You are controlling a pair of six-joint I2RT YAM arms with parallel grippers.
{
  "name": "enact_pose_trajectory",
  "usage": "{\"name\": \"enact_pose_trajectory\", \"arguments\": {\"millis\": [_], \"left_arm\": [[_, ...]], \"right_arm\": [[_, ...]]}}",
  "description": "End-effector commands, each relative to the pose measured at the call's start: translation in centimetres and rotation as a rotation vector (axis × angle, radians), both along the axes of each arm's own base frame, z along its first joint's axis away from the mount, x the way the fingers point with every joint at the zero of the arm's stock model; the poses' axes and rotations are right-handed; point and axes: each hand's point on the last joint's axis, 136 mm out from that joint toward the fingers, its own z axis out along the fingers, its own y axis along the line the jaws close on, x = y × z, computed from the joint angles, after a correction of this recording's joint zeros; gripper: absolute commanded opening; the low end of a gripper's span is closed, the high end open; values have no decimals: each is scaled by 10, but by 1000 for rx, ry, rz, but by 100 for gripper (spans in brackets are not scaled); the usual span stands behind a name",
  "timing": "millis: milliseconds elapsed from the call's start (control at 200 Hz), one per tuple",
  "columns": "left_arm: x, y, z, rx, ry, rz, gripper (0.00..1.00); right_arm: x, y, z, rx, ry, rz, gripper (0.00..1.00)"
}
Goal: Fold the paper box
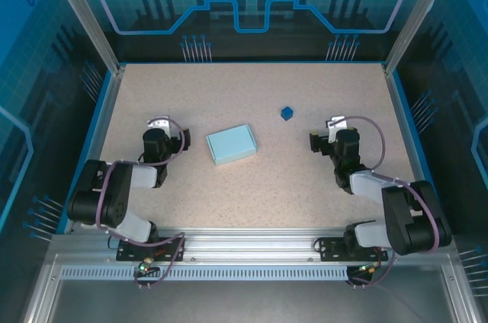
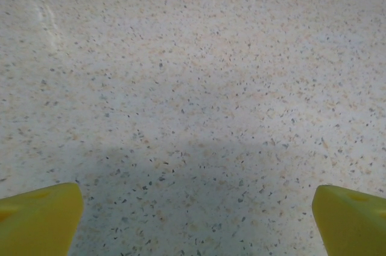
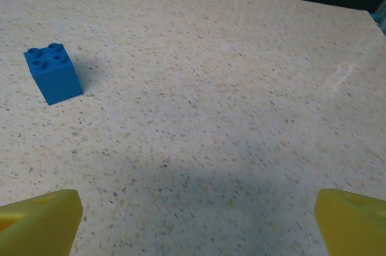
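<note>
The paper box (image 1: 231,143), a small flat pale sky-blue rectangle, lies on the speckled table near the middle, slightly turned. My left gripper (image 1: 159,126) rests to its left, clear of it, and stands open (image 2: 196,220), its yellow fingertips (image 2: 42,214) wide apart over bare table. To the box's right, well apart from it, my right gripper (image 1: 323,137) is open as well (image 3: 196,220), and nothing lies between its yellow fingertips (image 3: 39,217).
A tiny dark blue studded cube (image 1: 287,113) (image 3: 53,73) stands behind the box and to its right, ahead-left of my right gripper. A blue rim (image 1: 248,64) and metal posts bound the table (image 1: 252,193).
</note>
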Motion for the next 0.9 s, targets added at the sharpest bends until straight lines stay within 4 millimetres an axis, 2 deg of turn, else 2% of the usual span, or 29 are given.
{"name": "enact_pose_trajectory", "arguments": {"millis": [0, 120, 895], "left_arm": [[11, -7, 25, -2, -120, -65, 99], [11, -6, 25, -3, -118, -59, 99], [11, -7, 26, -1, -120, -61, 99]], "right_arm": [[19, 7, 10, 19, -81, 66, 100], [25, 1, -4, 60, -31, 60, 100], [27, 0, -4, 81, -28, 75, 100]]}}
